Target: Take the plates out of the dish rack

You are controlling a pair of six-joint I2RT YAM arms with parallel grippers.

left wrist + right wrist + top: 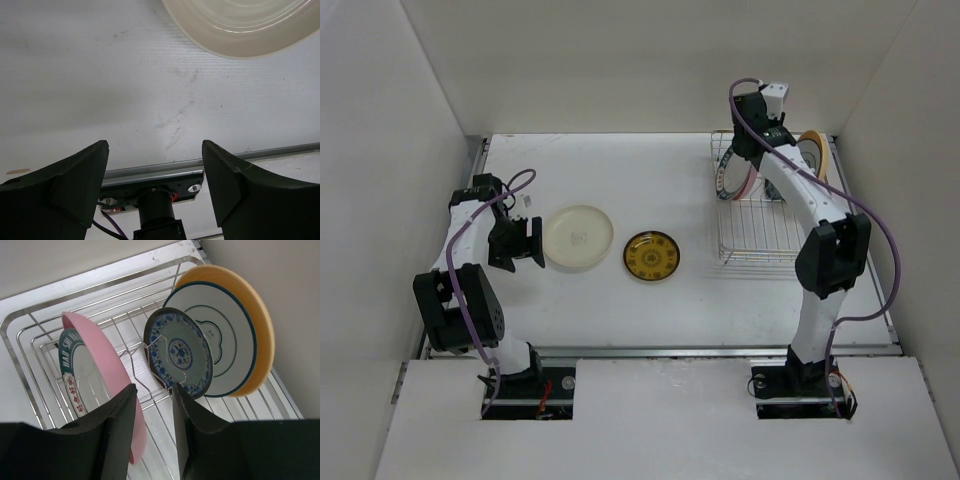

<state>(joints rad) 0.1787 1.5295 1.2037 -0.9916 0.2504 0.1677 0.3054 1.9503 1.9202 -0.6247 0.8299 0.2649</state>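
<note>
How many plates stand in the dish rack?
5: pink plate and lettered plate behind it on one side; blue-patterned plate, blue-rimmed plate and orange plate on the other. Some may be hidden.

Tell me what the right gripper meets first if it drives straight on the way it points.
Probably the pink plate, whose rim runs into the gap between the open right gripper's fingers; a dish rack wire stands just beyond. Depth is unclear.

The left arm (458, 250) is folded back near its base, and the left gripper (155, 182) sits low with its fingers spread wide. The right arm (808, 205) stretches far forward; the right gripper (154, 430) points more sideways than down, its fingers a narrow gap apart
</note>
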